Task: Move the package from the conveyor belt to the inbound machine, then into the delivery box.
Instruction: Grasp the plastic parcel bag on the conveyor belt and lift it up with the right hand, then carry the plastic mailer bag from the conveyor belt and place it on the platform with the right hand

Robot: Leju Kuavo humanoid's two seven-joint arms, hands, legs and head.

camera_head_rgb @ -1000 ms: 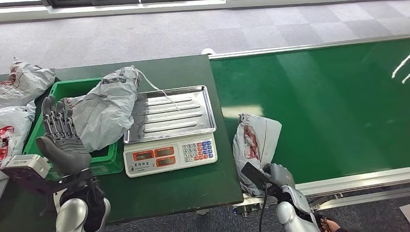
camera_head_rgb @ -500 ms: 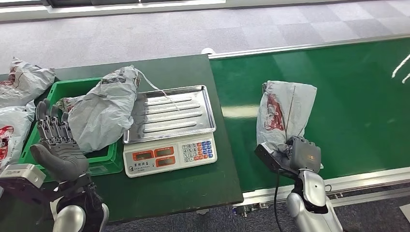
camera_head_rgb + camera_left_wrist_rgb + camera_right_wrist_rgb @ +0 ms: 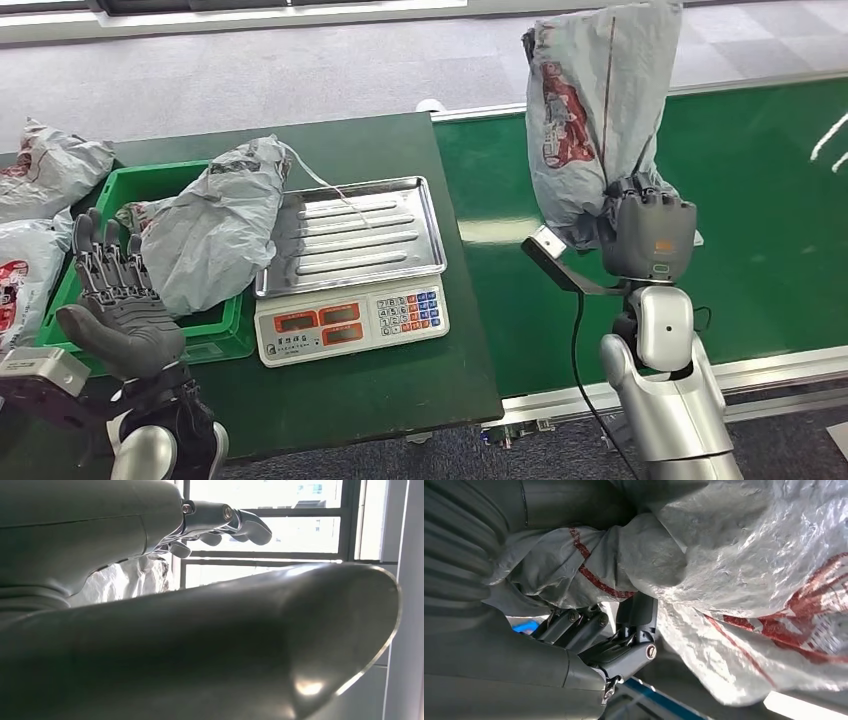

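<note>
Right hand [image 3: 648, 235] grasps the grey package [image 3: 592, 110] upright above the green conveyor belt [image 3: 760, 220]; left hand [image 3: 118, 300] released, fingers spread, beside the green bin [image 3: 222, 322]

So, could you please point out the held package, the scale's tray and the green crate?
held package [image 3: 585, 110], head view, its printed front
scale's tray [image 3: 352, 237], head view, the ribbed middle
green crate [image 3: 140, 185], head view, its far rim

A grey package [image 3: 590, 110] with a red printed pattern is gripped by the fingers of the grey right hand [image 3: 648, 235]; a green conveyor belt [image 3: 760, 210] is seen behind them; beyond the dark fingers of the left hand [image 3: 115, 300], a green box [image 3: 140, 185] holds a grey bag [image 3: 215, 225]; beside it, a silver scale [image 3: 350, 265] bears red and blue keys.
</note>
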